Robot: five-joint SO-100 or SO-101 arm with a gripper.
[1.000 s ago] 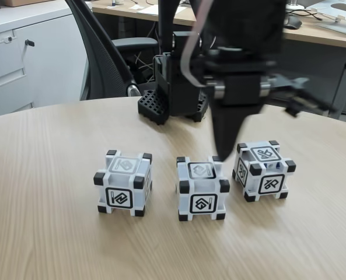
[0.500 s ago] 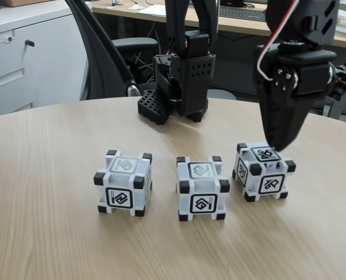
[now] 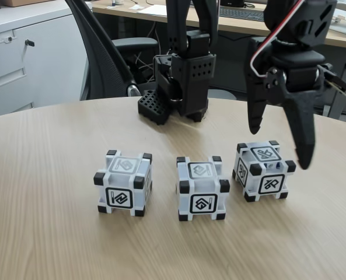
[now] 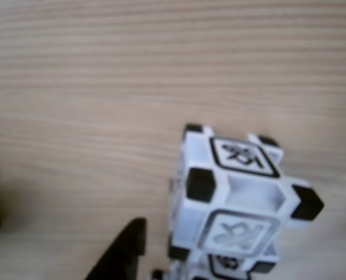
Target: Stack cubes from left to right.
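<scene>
In the fixed view the black fingers are seen spread wide apart, with nothing held between them. The gripper hangs above the right cube: one finger points down behind the cube's left side, and the other, longer one reaches down past its right edge. Contact with the cube is not seen; the tips seem to stay apart from it. A red and white cable is seen on the black arm above the gripper.

In the wrist view the tip of one dark finger enters from the lower edge, just beside a white cube with black corner blocks. A framed symbol is shown on each visible face of it. The picture is a little blurred.

Three cubes are placed in a row on the light wooden table, each one standing separately. The left cube and the middle cube are near each other with a gap between them; the right cube stands close to the middle one and is turned a little.

Behind the row, the black base of the arm is fixed on the table. A black office chair and a grey cabinet are seen further behind.
</scene>
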